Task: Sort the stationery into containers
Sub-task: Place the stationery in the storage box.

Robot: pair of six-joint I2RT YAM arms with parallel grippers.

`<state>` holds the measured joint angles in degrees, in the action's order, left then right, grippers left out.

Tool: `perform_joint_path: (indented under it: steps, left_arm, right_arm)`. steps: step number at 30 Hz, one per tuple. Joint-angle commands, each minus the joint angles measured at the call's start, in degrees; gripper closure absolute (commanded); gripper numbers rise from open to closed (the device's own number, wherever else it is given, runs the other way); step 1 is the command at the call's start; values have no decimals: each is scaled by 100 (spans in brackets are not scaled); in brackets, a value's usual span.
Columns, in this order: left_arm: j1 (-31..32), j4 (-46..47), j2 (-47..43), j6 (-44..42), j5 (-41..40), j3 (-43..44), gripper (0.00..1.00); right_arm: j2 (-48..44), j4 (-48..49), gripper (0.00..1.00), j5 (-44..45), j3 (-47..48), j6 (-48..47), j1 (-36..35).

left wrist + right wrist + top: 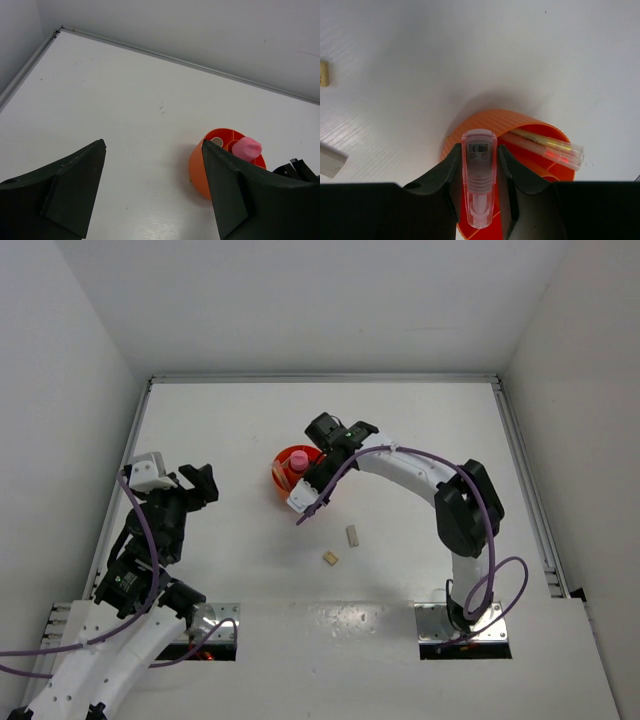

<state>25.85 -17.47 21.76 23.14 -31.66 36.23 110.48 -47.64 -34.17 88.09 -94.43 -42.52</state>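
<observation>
The right gripper is squeezed tight on a pale pink stick, holding it just over the orange tub. Other sticks already lie inside. This looks like the drop-in step, so next the gripper should let go over a slot. A beige block and a second block wait at about the tub's 5 o'clock. The left gripper is wide open, holding nothing.

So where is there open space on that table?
The widest bare stretch of table lies between the orange tub and the far wall. There is more between the tub and the left gripper, and beyond the right arm. It is crowded at the tub, where the right gripper holds a stick, and around the two beige blocks.
</observation>
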Motion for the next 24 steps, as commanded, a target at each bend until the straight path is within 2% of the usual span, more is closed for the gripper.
perform_joint_path:
  steps: [1, 2, 6, 13, 24]
  left_arm:
    - [-53, 192, 30, -37, 46, 16, 17]
    - [-53, 192, 30, -37, 46, 16, 17]
    - [-53, 192, 30, -37, 46, 16, 17]
    - [-53, 192, 30, -37, 46, 16, 17]
    - [-53, 192, 30, -37, 46, 16, 17]
  right_arm:
    - [97, 44, 97, -371, 252, -146, -28]
    - [97, 44, 96, -371, 252, -146, 24]
    - [97, 44, 80, -371, 252, -146, 25]
    - [97, 97, 68, -371, 252, -146, 25]
    - [-9, 202, 67, -256, 147, -146, 77]
